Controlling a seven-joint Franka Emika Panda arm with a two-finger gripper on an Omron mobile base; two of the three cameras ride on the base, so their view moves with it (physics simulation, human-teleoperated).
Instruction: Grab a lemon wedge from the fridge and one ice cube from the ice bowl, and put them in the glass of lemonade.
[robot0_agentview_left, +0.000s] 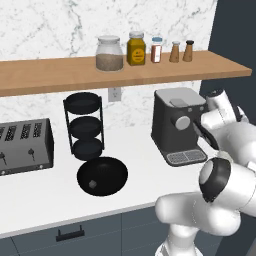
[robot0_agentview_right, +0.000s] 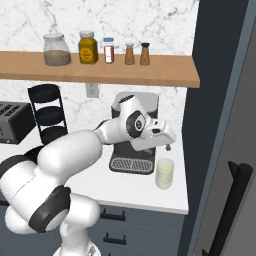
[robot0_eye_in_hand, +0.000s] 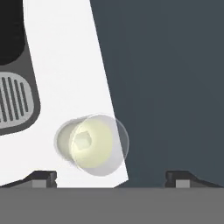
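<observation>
Two dark fingers (robot0_eye_in_hand: 112, 178) are standing spread as wide as they go at the bottom of the hand view, gripping nothing, and the glass of lemonade (robot0_eye_in_hand: 92, 144) is sitting between them and a little beyond, seen from above. A small pale cube is lying inside the drink. The glass is resting on the white counter (robot0_eye_in_hand: 65, 65) right at its edge, where the dark side of the fridge (robot0_eye_in_hand: 166, 87) is rising beside it.

In the right base view the white arm is reaching across the front of the coffee machine (robot0_agentview_right: 147, 102), with the hand hanging just above and left of the glass (robot0_agentview_right: 164, 173). The fridge (robot0_agentview_right: 220, 130) is standing at the right with a black bar handle low on its door.

In the left base view the ice bowl (robot0_agentview_left: 102, 175) is sitting on the counter (robot0_agentview_left: 45, 195) in front of the three-tier rack (robot0_agentview_left: 83, 126), well apart from the glass. One ice cube (robot0_agentview_left: 92, 184) is lying in the bowl toward its near left side. Left of the rack, a toaster (robot0_agentview_left: 22, 146) is standing.
</observation>
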